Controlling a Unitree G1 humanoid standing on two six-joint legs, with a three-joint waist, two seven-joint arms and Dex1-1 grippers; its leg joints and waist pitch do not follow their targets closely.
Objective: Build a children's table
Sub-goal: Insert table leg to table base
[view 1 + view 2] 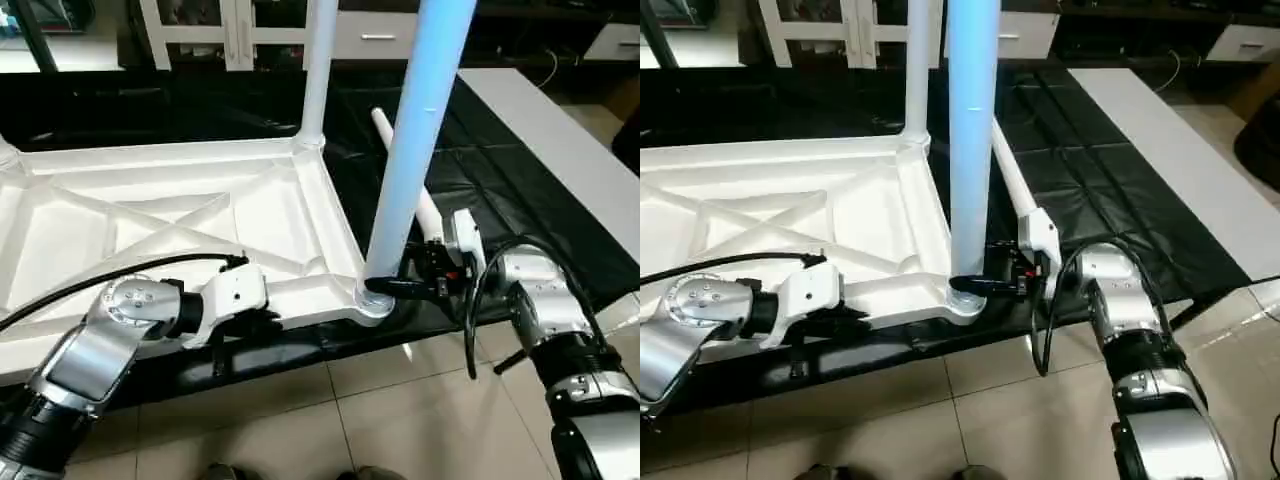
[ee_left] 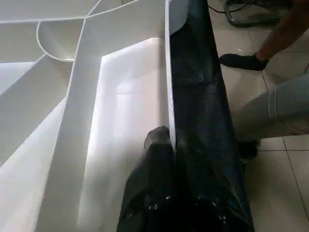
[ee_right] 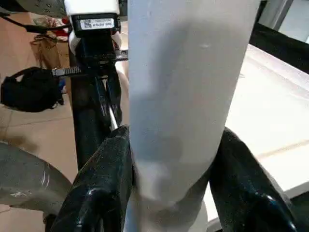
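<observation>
Right gripper (image 1: 385,287) reaches in level, jaws clamped around base of upright leg (image 1: 415,140) at near corner socket. Left gripper (image 2: 161,145) jaws clenched on near rim of top (image 1: 180,215). Top lies underside up, ribs showing, on black sheet (image 1: 480,180); second leg (image 1: 318,70) upright at far corner.

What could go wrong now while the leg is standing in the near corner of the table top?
1. The right end effector clamps the upright leg only near its base, so the tall leg could lean or bind in the corner socket.
2. The table top lies on the black-covered bench; the left end effector, shut on its near rim, may slip.
</observation>
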